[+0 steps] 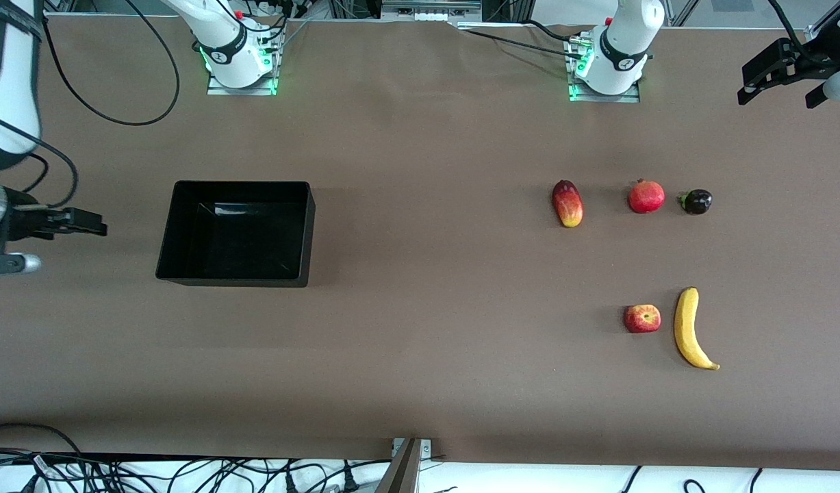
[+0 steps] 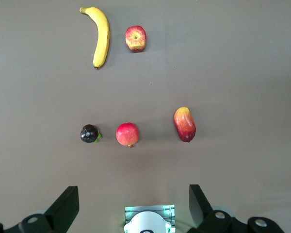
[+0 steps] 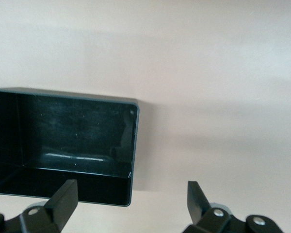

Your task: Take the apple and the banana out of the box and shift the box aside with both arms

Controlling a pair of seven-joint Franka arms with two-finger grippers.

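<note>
While both arms hang raised at the table's ends, nothing held by either. Left gripper up over the table's edge at the left arm's end, fingers spread wide apart, empty. Right gripper up at the right arm's end, just beside the black tray but not touching it, fingers likewise spread apart, empty. Tray flat on the brown table, toward the right arm's end, glossy inside, nothing in it. All fruit grouped toward the left arm's end, well apart from the tray. Apple, red with yellowish streaks, just beside the banana, small gap between them, both lying nearer the front camera than the other three pieces. Banana long and curved, lengthwise toward the camera, its dark-tipped end nearest the camera. Farther from the camera, one row: mango, red and yellow, oblong; pomegranate, round and red, beside it; small dark round fruit with a green stem, at the row's end closest to the left arm's edge of the table. Same five pieces plain in the left wrist view, none touching another. Right wrist view filled by most of the tray and bare tabletop.
</note>
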